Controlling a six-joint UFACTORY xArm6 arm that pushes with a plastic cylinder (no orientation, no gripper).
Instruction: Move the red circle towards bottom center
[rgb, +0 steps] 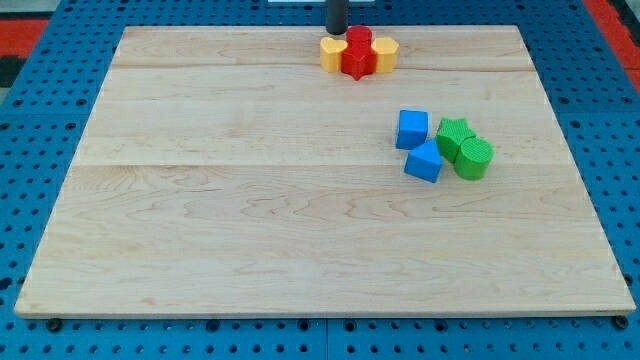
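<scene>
The red circle (359, 38) sits at the view's top centre of the wooden board (250, 200), in a tight cluster. A red star (358, 61) lies just below it, a yellow block (332, 53) on its left and another yellow block (387, 53) on its right. My tip (337, 31) is at the top edge, just left of the red circle and above the left yellow block, close to both.
A second cluster lies at the right middle: a blue cube (412, 129), a blue block (424, 161), a green star (454, 136) and a green cylinder (475, 158). Blue pegboard surrounds the board.
</scene>
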